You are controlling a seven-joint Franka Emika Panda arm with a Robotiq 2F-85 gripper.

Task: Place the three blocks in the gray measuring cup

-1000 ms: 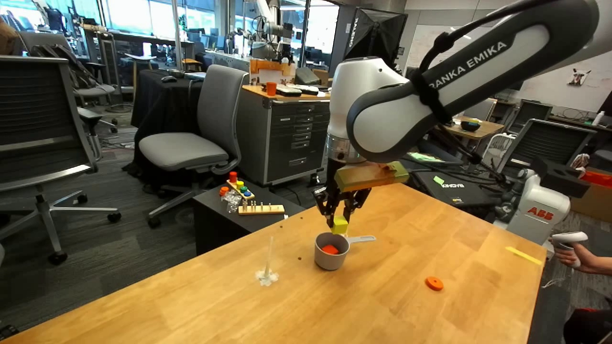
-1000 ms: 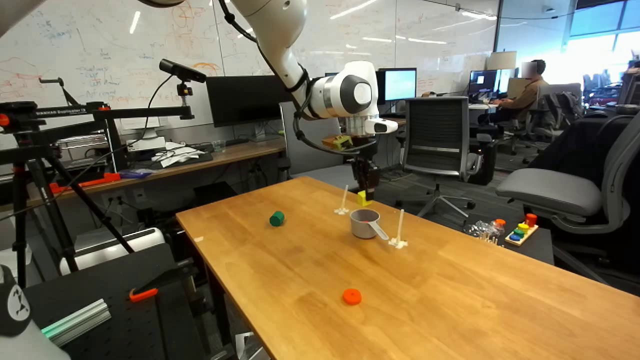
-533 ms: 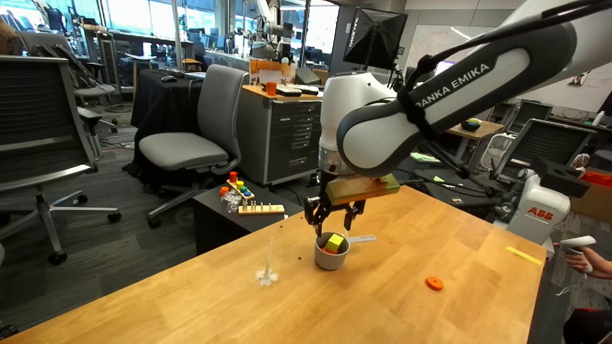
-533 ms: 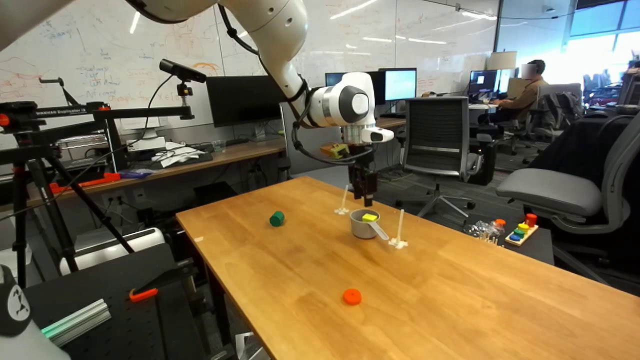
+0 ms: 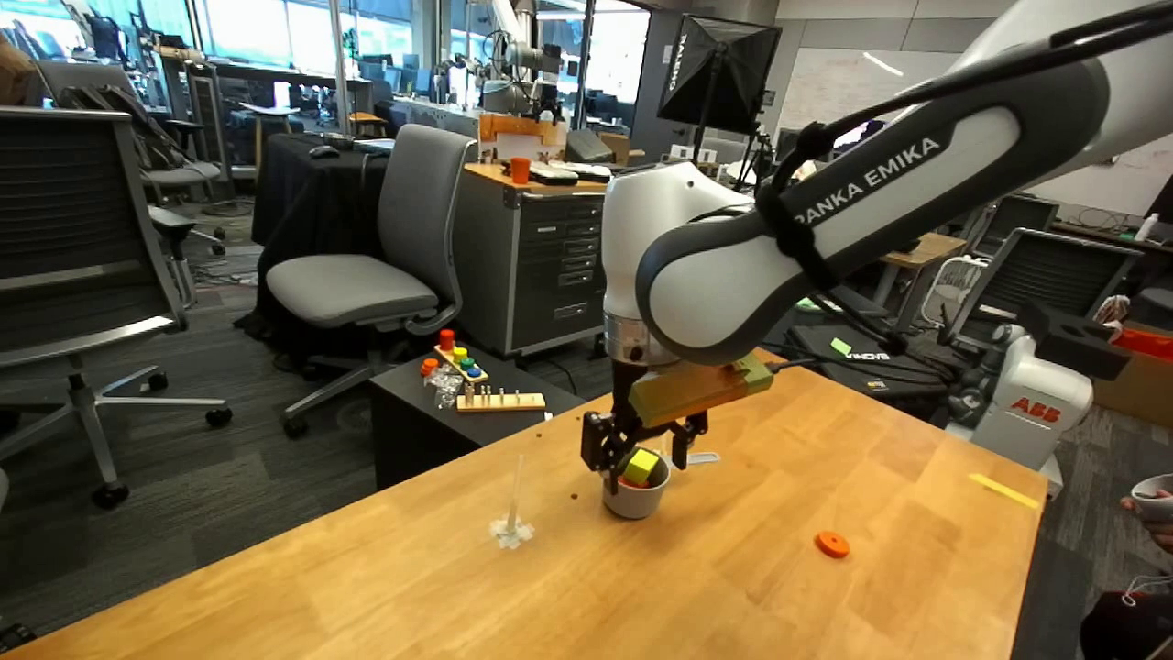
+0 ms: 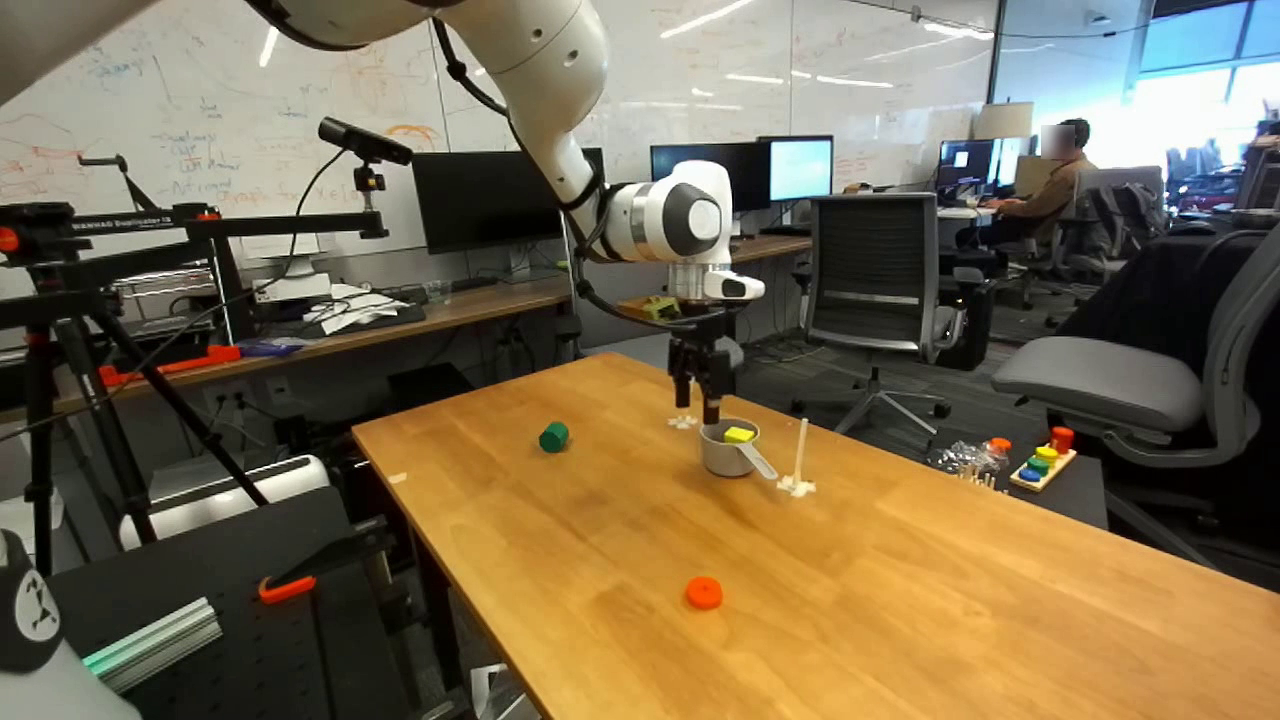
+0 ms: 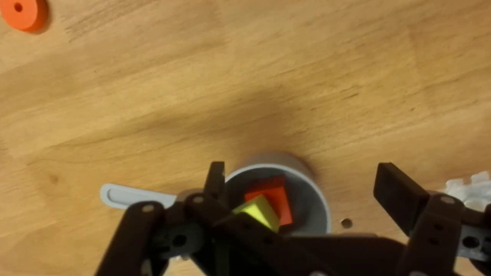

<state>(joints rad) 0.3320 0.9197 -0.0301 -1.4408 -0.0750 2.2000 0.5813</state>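
Tool (image 7: pixel 301 178), jaws wide, near cup (image 5: pixel 634 505).

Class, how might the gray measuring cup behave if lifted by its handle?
The gray measuring cup is probably stiff: its handle looks straight, without sag. It may dip bowl-first, as that handle leaves from one side. The yellow block inside might shift, since it lies tilted.

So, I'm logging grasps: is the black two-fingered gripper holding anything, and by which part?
Nothing is held: the gripper stands open, and the yellow-green cube rests in the round gray measuring cup with an orange-red block.
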